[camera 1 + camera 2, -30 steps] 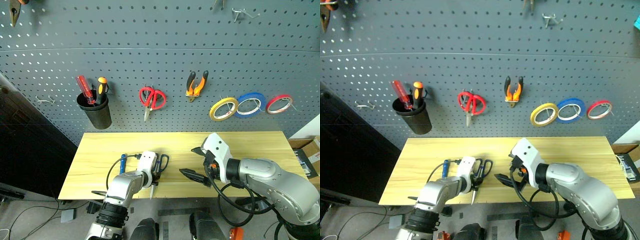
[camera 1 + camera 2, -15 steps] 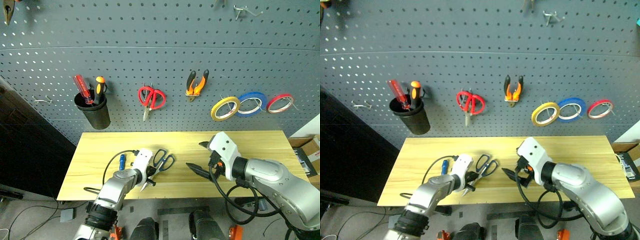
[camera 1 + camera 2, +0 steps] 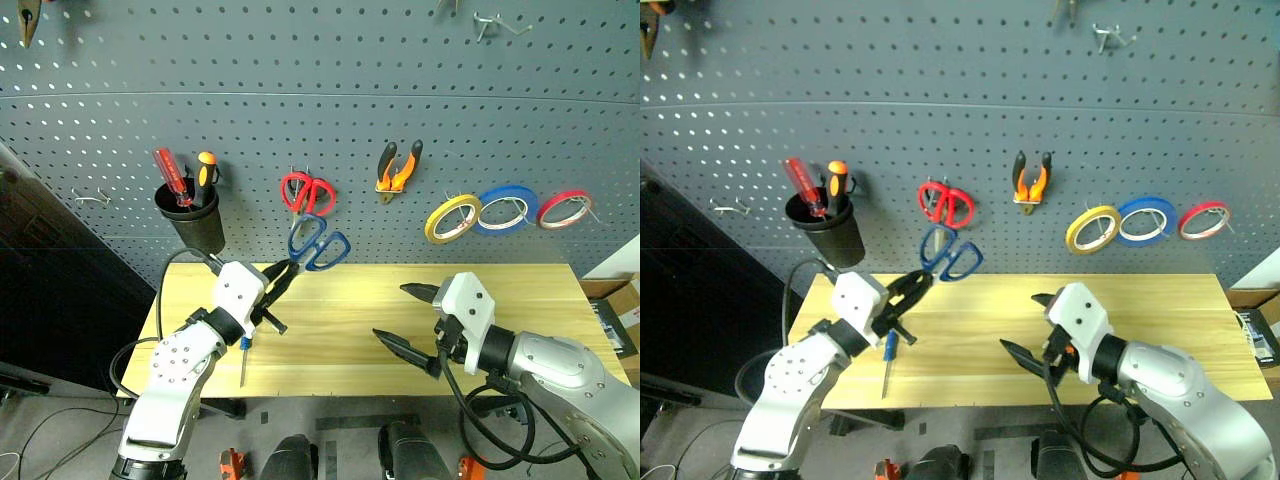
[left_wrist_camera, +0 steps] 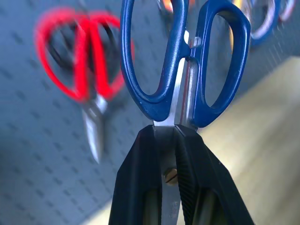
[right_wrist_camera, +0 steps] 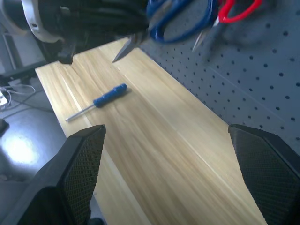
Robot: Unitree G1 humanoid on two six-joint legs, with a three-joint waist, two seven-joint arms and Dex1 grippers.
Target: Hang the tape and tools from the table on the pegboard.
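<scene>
Two arms up over the bench from where I'm sitting. Biggest thing first: the pegboard (image 3: 330,90) takes the whole upper half of the head view, dark grey, rows of holes. Below it the table (image 3: 520,285), light yellow wood with visible grain, runs across the lower middle.

On the board, left of centre, a black cup (image 3: 195,225) holds a red-handled screwdriver (image 3: 168,175) and an orange-handled one (image 3: 204,165). At the middle hang red-handled scissors (image 3: 308,192), then the orange-and-black pliers (image 3: 396,168) just right of them. Further right a row of three rolls: the yellow tape (image 3: 449,217), a blue roll (image 3: 507,207) and a thin red roll (image 3: 563,207).

My left gripper (image 3: 275,283) sits left of centre, jaws clamped together on the steel blades of the scissors (image 3: 318,243). Their handles look blue here and point up toward the board, just below the red pair. The left wrist view shows the grip clearly: both black fingers (image 4: 140,187) pinched on the blades near the pivot screw.

My right gripper (image 3: 410,318) hangs over the table right of centre, jaws wide apart and holding nothing.

Smallest bit: the blue-handled screwdriver (image 3: 243,355) lies on the table near its front edge, lower left.
</scene>
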